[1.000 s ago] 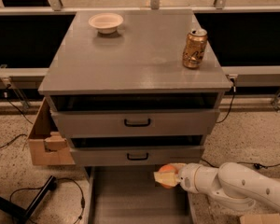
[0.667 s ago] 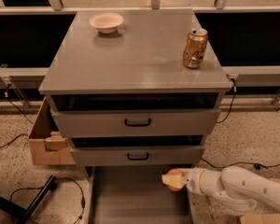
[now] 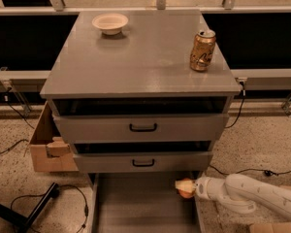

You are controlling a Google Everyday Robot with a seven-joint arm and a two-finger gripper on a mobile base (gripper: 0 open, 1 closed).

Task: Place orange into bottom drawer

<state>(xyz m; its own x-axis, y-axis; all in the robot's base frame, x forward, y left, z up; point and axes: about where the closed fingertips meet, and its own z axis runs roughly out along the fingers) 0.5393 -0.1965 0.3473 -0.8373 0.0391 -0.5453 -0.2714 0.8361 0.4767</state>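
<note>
The gripper sits low at the right side of the bottom drawer, just under the front of the middle drawer. Its fingers are closed around the orange, pinching it at the tip of the white arm, which reaches in from the lower right. The orange hangs over the right edge of the drawer's floor, close to the side wall. It appears to be held just above the floor, though I cannot tell whether it touches the wall.

The bottom drawer is pulled out far toward the camera, a plain grey tray with low sides. The middle drawer above it and the top drawer each stand slightly out, with a dark gap over each front and a black handle in the middle.

On the cabinet top a gold can stands upright near the right edge. A cream bowl rests near the back left, well apart from the can.

To the left of the cabinet an open cardboard box stands on the speckled floor, just beside the cabinet's side. Black cables trail across the floor on both sides.
</note>
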